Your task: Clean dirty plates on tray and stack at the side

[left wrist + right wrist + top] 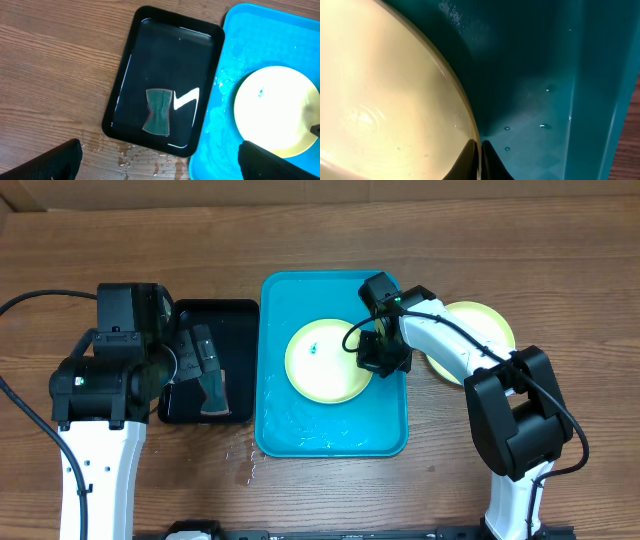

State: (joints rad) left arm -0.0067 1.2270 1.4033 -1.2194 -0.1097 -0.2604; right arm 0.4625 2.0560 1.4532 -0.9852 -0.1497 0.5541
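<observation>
The right gripper (480, 155) is pinched shut on the right rim of the plate (325, 365), which lies flat and face up in the middle of the tray (300, 435). A dark speck (315, 350) shows on it, so this looks like the cleaning step, with the plate steadied for wiping. The left gripper (160, 150) hangs wide open and empty over the black tray (150, 50), where the sponge (159, 111) lies in shallow water. The next move probably calls for that arm to drop, grip the sponge and carry it to the speck. The plate is round (so it has no long axis), while the tray's long side runs away from the robot. A second plate (485, 320) lies on the table right of the tray.
</observation>
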